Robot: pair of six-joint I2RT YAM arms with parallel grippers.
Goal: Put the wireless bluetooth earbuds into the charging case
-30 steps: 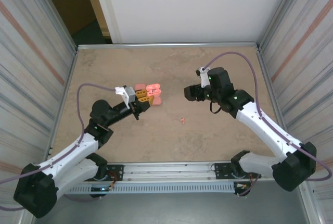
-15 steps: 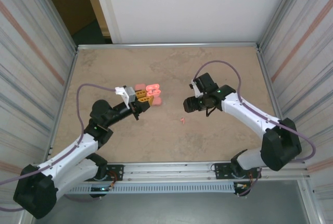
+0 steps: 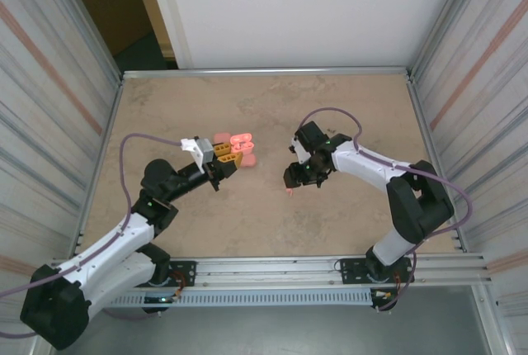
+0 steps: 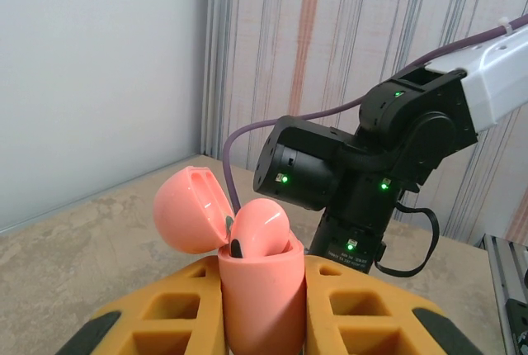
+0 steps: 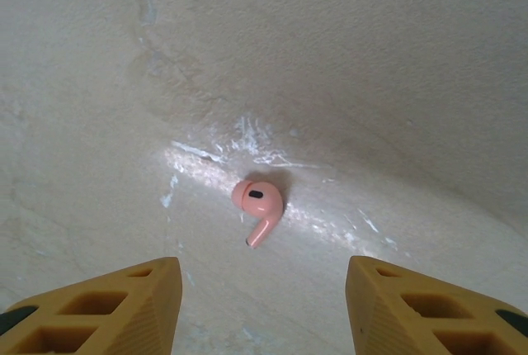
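Right tool [image 5: 262, 293]: open, straddling the earbud [image 5: 257, 200] at frame centre, not touching it.
Left tool [image 4: 262, 322]: clamped on the open case [image 4: 257, 285], lower middle of frame.
Earbud: loose on the surface [image 5: 396, 82], stem pointing down-frame.
Pickup risk: we judge an off-centre close could flick it away, and the rounded head could slip out.
Case risk: we expect a tilted stem to miss its slot.

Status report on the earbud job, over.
Left gripper shut on open case, one earbud seated inside. Right gripper open, poised over loose earbud on table. Nothing in the way.
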